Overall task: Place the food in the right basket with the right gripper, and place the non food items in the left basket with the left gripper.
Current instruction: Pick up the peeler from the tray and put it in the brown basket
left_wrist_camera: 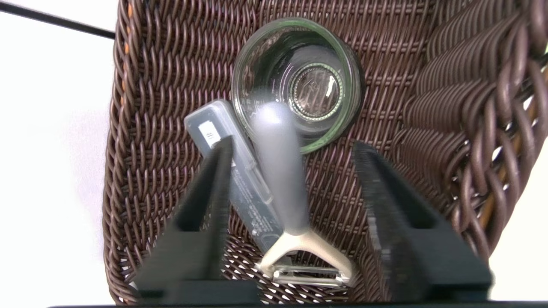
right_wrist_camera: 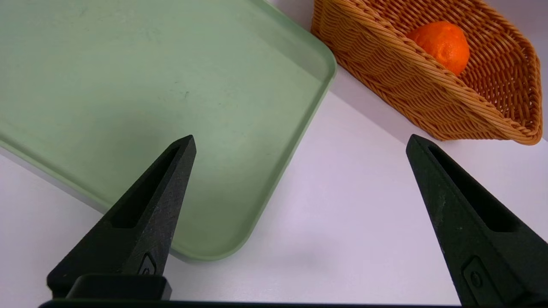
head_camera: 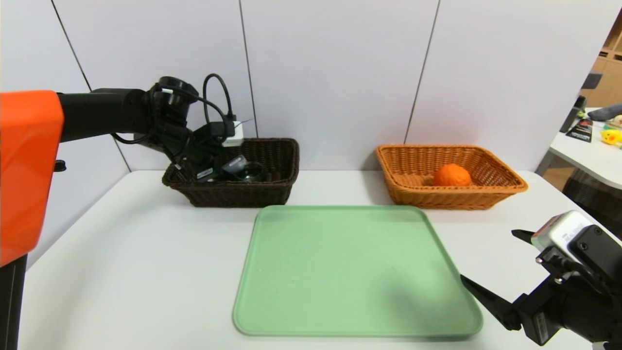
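My left gripper (head_camera: 214, 165) hangs over the dark brown left basket (head_camera: 272, 187), fingers spread open (left_wrist_camera: 293, 145). Between them, touching neither finger, a peeler (left_wrist_camera: 284, 192) with a grey handle and cream head shows blurred above the basket floor (left_wrist_camera: 385, 128). Inside that basket also lie a round glass bowl (left_wrist_camera: 297, 83) and a flat grey case (left_wrist_camera: 239, 179). The orange (head_camera: 452, 175) sits in the orange wicker right basket (head_camera: 505, 189). My right gripper (head_camera: 491, 257) is open and empty by the tray's front right corner, over bare table (right_wrist_camera: 299, 141).
The green tray (head_camera: 350, 267) lies in the middle of the white table (head_camera: 121, 272) with nothing on it. Both baskets stand at the back against the wall. A second table (head_camera: 588, 155) with clutter is at the far right.
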You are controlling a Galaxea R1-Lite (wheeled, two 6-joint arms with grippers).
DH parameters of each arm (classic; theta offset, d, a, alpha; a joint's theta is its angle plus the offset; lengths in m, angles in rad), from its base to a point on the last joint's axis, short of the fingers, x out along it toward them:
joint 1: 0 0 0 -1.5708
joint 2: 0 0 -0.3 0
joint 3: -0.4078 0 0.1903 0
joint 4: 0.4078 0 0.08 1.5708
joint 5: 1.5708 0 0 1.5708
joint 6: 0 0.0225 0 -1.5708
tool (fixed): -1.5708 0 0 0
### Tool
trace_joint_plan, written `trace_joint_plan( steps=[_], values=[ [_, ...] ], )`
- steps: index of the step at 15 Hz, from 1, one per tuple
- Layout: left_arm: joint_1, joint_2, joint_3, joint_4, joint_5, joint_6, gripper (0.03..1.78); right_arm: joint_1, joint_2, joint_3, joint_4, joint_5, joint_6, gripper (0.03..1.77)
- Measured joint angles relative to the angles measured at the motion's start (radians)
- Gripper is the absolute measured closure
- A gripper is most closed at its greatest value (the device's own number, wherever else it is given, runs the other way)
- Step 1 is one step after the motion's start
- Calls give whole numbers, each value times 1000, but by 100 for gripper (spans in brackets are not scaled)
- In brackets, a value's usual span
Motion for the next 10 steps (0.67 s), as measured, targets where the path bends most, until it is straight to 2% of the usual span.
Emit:
trace_joint_plan(
  steps=[5,10],
  values=[
    [3,-61,0,27,-20,-5,45,2,10,1,-1,0,4,11],
    [3,-177,6,163,-91,-61,29,3,18,1,-1,-1,3,11]
  ],
)
